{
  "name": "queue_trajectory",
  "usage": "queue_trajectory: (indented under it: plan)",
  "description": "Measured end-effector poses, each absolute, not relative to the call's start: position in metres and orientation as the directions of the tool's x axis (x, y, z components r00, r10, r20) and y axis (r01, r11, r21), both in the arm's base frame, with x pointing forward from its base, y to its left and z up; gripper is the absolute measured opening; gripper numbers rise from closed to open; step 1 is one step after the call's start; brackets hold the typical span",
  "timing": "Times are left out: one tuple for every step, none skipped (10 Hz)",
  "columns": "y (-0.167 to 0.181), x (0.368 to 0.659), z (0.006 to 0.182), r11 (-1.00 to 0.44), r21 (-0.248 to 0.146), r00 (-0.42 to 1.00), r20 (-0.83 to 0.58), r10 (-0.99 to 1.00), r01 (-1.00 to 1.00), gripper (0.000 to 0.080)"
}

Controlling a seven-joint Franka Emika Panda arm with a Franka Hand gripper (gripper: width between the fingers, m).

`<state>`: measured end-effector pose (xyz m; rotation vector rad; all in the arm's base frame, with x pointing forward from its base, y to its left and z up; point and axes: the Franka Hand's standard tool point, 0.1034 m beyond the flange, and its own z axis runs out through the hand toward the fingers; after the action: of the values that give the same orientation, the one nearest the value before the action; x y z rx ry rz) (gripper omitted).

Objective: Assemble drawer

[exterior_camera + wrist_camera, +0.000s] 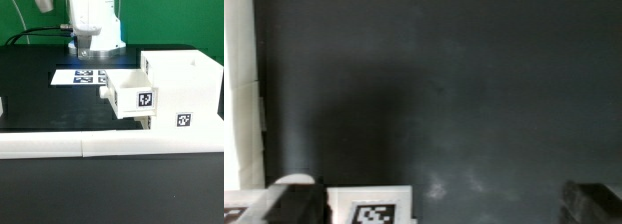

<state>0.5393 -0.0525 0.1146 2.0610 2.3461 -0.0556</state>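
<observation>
The drawer's large white shell (183,85) stands at the exterior view's right, with a tag on its front face. One small white tray (133,95) with a tag sits partly pushed into the shell and sticks out toward the exterior view's left. A second tray does not clearly show. My gripper (88,47) hangs at the back above the marker board (85,75), apart from the drawer. In the wrist view my gripper (446,207) is open and empty. Its dark fingertips (297,205) stand wide apart, with a tagged piece of the tray between them.
Long low white border bars (100,146) run along the front of the black table. Another white bar (242,90) shows at the edge of the wrist view. A small white piece (2,105) sits at the exterior view's left edge.
</observation>
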Motion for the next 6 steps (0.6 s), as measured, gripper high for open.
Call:
queue_trajectory:
  plan:
    - [-0.058,0.536,0.1,0.16,-0.03,-0.161,-0.006,0.987,0.987,0.0649]
    - [-0.064,0.541,0.09,0.172,-0.047,-0.171,0.033,0.985,0.984,0.0649]
    - [-0.069,0.549,0.084,0.185,-0.056,-0.179,0.089,0.98,0.981,0.0649]
    - [-0.071,0.556,0.078,0.176,-0.061,-0.169,0.11,0.979,0.982,0.0649]
    - [-0.071,0.556,0.074,0.174,-0.081,-0.161,0.15,0.975,0.981,0.0649]
    - [-0.067,0.56,0.071,0.151,-0.089,-0.136,0.157,0.978,0.985,0.0649]
